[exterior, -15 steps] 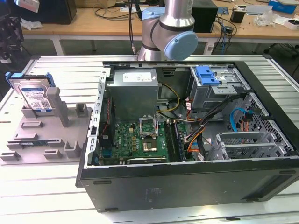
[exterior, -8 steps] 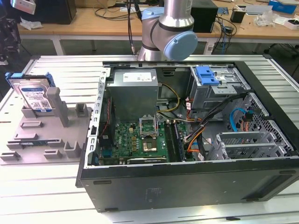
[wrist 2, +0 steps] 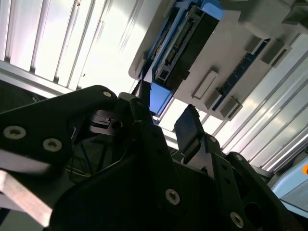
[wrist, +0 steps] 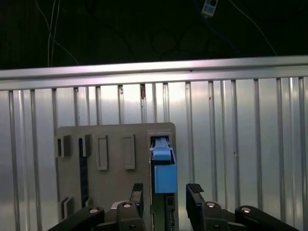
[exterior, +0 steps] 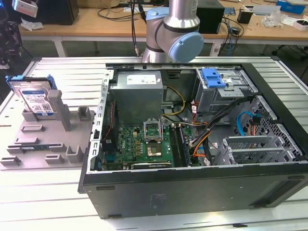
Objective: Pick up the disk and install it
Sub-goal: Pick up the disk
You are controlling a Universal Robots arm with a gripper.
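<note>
The disk (exterior: 34,98) is a silver drive with a white-and-blue label in a bright blue carrier. It stands on edge in the grey holder (exterior: 48,144) at the exterior view's left. In the first wrist view the disk (wrist: 163,166) appears edge-on beyond my gripper (wrist: 166,195), lined up with the gap between the black fingers (wrist: 195,192). In the second wrist view the disk (wrist 2: 180,43) lies some way off from the gripper (wrist 2: 166,120). The gripper is open and holds nothing.
An open computer case (exterior: 192,187) fills the middle and the exterior view's right, with motherboard, cables and a metal drive cage (exterior: 226,91) topped by a blue latch (exterior: 213,77). The arm's base (exterior: 173,33) stands behind the case. Everything rests on a ribbed metal table (exterior: 43,202).
</note>
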